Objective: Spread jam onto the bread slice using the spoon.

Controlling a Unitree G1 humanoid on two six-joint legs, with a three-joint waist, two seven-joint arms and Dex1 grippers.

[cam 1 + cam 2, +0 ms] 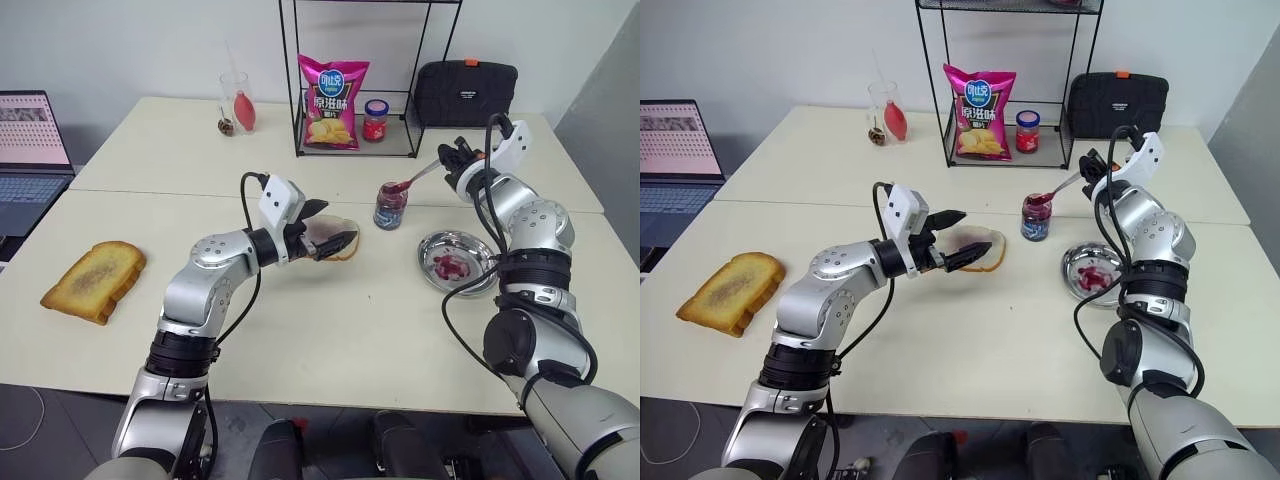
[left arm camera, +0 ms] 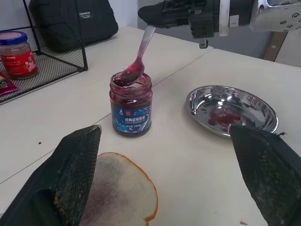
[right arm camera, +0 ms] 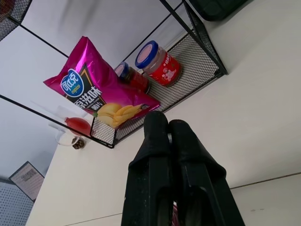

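The bread slice (image 2: 123, 195), pale with a purple smear, lies flat on the table. My left gripper (image 1: 338, 222) is open, with one finger on each side well above the slice's near end. An open jar (image 1: 390, 206) full of dark jam (image 2: 126, 81) stands just beyond the bread. My right gripper (image 1: 455, 160) is shut on the handle of the spoon (image 2: 142, 49). The spoon slants down to the jar, and its red-stained bowl rests in the jar's mouth. To the jar's right sits a round steel dish (image 1: 480, 250) with jam smears (image 2: 221, 116) in it.
A golden toasted slice (image 1: 95, 280) lies at the table's left, and a laptop (image 1: 30, 150) stands beyond it. At the back, a wire rack (image 1: 295, 100) holds a pink chips bag (image 1: 333, 102) and a blue-lidded jar (image 1: 375, 120). A glass (image 1: 235, 100) and a black bag (image 1: 465, 90) flank the rack.
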